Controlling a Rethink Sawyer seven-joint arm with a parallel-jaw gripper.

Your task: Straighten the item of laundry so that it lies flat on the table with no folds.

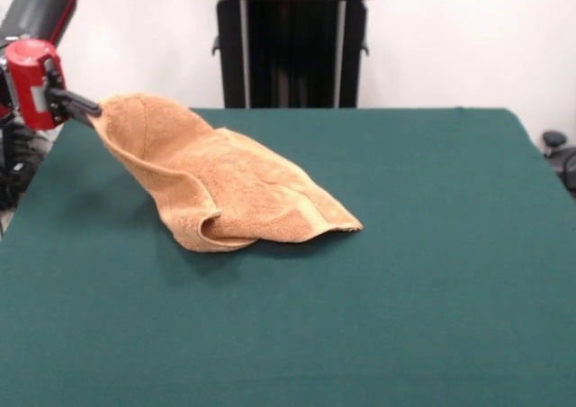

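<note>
The orange-tan terry towel (225,186) lies crumpled on the dark green table (405,272), left of centre. Its upper-left corner is lifted off the cloth and stretched toward the left edge. My gripper (93,110) comes in from the left, red and black, and is shut on that raised corner. The towel's lower part rests on the table with a curled fold at the front and a pointed corner toward the right. No white label shows.
The robot's black pedestal (292,42) stands at the table's far side. The arm's red and black links (36,56) hang over the table's left edge. A small dark object (555,141) sits beyond the right edge.
</note>
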